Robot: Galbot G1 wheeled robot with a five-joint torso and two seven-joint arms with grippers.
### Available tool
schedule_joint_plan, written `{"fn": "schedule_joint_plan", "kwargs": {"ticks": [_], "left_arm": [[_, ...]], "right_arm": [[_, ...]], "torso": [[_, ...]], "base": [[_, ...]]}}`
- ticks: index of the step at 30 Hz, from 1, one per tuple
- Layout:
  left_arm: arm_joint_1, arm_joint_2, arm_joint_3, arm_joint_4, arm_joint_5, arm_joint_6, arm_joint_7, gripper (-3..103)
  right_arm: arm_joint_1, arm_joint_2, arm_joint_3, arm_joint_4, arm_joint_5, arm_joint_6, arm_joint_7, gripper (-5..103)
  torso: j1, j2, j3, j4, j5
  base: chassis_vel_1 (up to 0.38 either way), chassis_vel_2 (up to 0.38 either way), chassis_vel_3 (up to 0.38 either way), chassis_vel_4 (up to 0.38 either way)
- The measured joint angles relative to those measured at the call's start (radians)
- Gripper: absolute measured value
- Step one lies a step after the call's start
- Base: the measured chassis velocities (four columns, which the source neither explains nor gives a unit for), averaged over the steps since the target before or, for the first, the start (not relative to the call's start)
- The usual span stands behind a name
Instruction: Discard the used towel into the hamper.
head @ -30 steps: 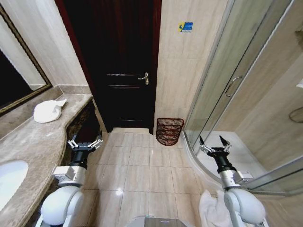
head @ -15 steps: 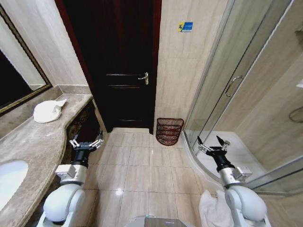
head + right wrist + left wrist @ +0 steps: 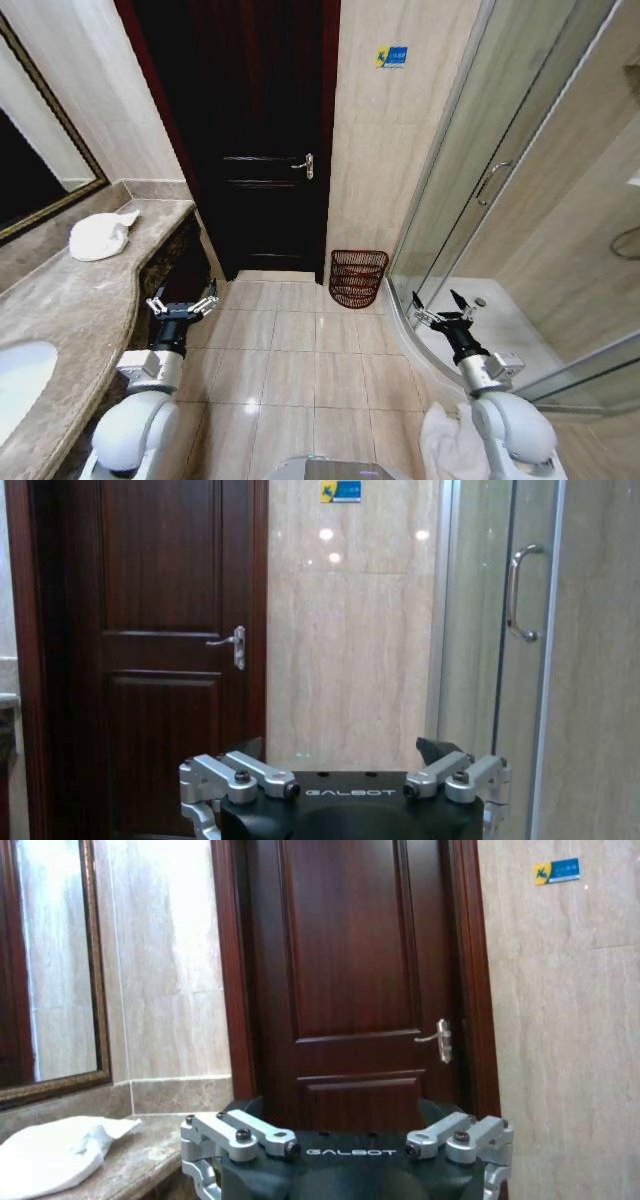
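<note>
Marble counter [image 3: 70,300] is running along the left side, and a crumpled white towel [image 3: 100,236] is lying near its far end, close to the wall edge below the mirror [image 3: 40,165]; the left wrist view is showing the same towel [image 3: 55,1155] on the counter's end. Compared with a second ago, the towel and the hamper are sitting where they were. Just off the counter's front edge, the left gripper [image 3: 182,302] is hovering over the floor with its fingers spread apart, having drifted slightly right and forward. Tiled floor [image 3: 290,350] is lying open between the two arms up to the dark wooden door [image 3: 250,130]. Right of the door, the hamper [image 3: 358,277] is standing on the floor against the beige wall, at the corner where the glass shower enclosure [image 3: 480,190] begins. At the shower's curved threshold, the right gripper [image 3: 441,309] is hanging with fingers spread apart, having shifted left and lower than before. Another white cloth [image 3: 450,445] is draping beside the right arm's base at the bottom edge.
</note>
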Motion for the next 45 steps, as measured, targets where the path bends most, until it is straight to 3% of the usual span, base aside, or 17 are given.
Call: {"fn": "schedule_joint_plan", "kwargs": {"ticks": [45], "left_arm": [[0.018, -0.042, 0.007, 0.009, 0.055, -0.022, -0.012, 100]], "right_arm": [[0.022, -0.041, -0.006, -0.077, 0.031, 0.046, -0.010, 100]], "torso": [[0.000, 0.000, 0.000, 0.0002, -0.0001]], "base": [[-0.017, 0.083, 0.081, -0.023]]}}
